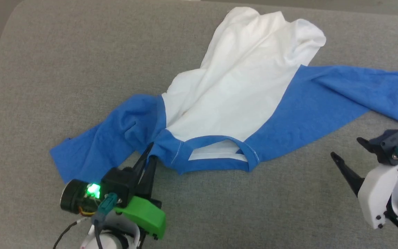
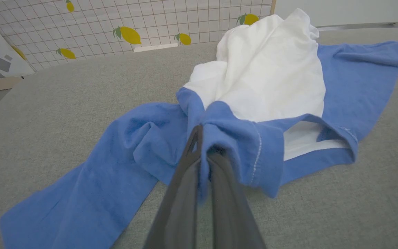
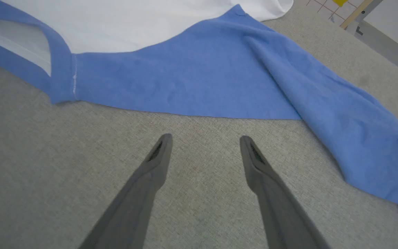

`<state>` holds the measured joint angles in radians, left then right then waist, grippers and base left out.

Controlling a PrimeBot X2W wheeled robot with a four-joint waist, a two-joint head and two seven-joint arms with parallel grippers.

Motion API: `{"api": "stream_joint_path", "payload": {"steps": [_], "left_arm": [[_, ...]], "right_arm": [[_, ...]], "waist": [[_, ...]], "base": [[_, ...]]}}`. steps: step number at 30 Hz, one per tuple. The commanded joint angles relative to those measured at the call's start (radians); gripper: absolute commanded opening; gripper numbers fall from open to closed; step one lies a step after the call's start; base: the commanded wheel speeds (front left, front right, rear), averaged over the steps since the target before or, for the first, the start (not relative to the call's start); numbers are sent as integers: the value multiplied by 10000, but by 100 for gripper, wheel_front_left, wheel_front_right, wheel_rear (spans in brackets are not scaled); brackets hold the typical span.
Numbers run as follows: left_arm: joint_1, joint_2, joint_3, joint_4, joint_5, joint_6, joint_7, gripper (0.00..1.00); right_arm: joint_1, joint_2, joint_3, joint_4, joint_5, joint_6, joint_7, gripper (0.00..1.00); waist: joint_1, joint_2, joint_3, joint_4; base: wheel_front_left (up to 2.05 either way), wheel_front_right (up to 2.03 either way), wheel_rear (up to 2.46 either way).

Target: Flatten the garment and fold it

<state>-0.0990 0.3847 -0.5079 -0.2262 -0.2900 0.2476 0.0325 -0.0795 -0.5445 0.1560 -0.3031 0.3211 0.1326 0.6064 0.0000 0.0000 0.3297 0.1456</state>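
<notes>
One shirt (image 1: 240, 93) lies crumpled on the grey table (image 1: 64, 69), with its collar (image 1: 216, 166) near the robot. It has two blue sleeves (image 1: 340, 97), one out to each side. There are two grippers. The left gripper (image 1: 150, 152) is pinched tight on the blue cloth by the collar, I think to pull that side flat. The right gripper (image 3: 206, 138) is wide open and holds nothing, just beside the other sleeve, maybe ready to grab it
</notes>
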Motion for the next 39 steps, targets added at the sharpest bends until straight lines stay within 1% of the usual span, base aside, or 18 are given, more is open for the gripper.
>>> {"api": "stream_joint_path", "payload": {"steps": [1, 2, 6, 9, 14, 21, 23, 24, 25, 26, 27, 32, 35, 39], "left_arm": [[-293, -92, -62, 49, 78, -60, -13, 0], [-369, -145, -100, 66, 83, -77, -21, 0], [-631, -362, -237, 184, 91, -120, -93, 0], [-761, -475, -308, 290, 90, -143, -162, 0], [-914, -619, -390, 453, 40, -191, -280, 0], [-1096, -766, -501, 620, -4, -245, -379, 0], [-1138, -795, -515, 666, -23, -254, -404, 0], [-1156, -804, -514, 692, -34, -254, -422, 0], [-1167, -811, -509, 712, -46, -254, -445, 0], [-1181, -821, -490, 739, -65, -250, -497, 0], [-1209, -846, -433, 769, -108, -235, -624, 0], [-1300, -914, -168, 745, -279, -170, -1014, 0], [-1438, -853, 31, 651, -343, -188, -1259, 0], [-1763, -769, 305, 324, -343, -160, -1466, 0]], "right_arm": [[-446, -515, 416, 68, 72, -19, 97, 100], [-651, -844, 671, 109, 123, -19, 136, 100], [-1469, -1650, 1397, 521, 439, -19, 173, 100], [-1851, -2057, 1821, 865, 529, -19, 150, 100], [-2412, -2374, 2382, 1400, 709, -19, -14, 100], [-3088, -2515, 3057, 2154, 649, -19, -361, 100], [-3233, -2465, 3132, 2450, 672, -19, -440, 44], [-3312, -2401, 3114, 2605, 655, -19, -532, 10], [-3361, -2312, 3044, 2739, 641, -19, -635, 0], [-3404, -2184, 2962, 2901, 602, -19, -784, 0], [-3446, -1911, 2713, 3148, 500, -19, -1184, 0], [-3405, -955, 1592, 3391, 299, -19, -2414, 0], [-3273, -370, 883, 3219, 118, -19, -3043, 0], [-3112, 242, 66, 2676, -95, -19, -3574, 0]], "waist": [[0, 0, 373, 286], [0, 0, 474, 347], [0, 0, 853, 606], [0, 0, 1059, 786], [0, 0, 1321, 1026], [0, 0, 1554, 1202], [0, 0, 1588, 1209], [0, 0, 1598, 1197], [0, 0, 1595, 1183], [0, 0, 1564, 1151], [0, 0, 1481, 1077], [0, 0, 1053, 731], [0, 0, 688, 432], [0, 0, 170, 32]], "base": [[0, 0, 0], [0, 0, 0], [0, 0, 0], [0, 0, 0], [0, 0, 0], [0, 0, 0], [0, 0, 0], [0, 0, 0], [0, 0, 0], [0, 0, 0], [0, 0, 0], [0, 0, 0], [0, 0, 0], [0, 0, 0]]}}
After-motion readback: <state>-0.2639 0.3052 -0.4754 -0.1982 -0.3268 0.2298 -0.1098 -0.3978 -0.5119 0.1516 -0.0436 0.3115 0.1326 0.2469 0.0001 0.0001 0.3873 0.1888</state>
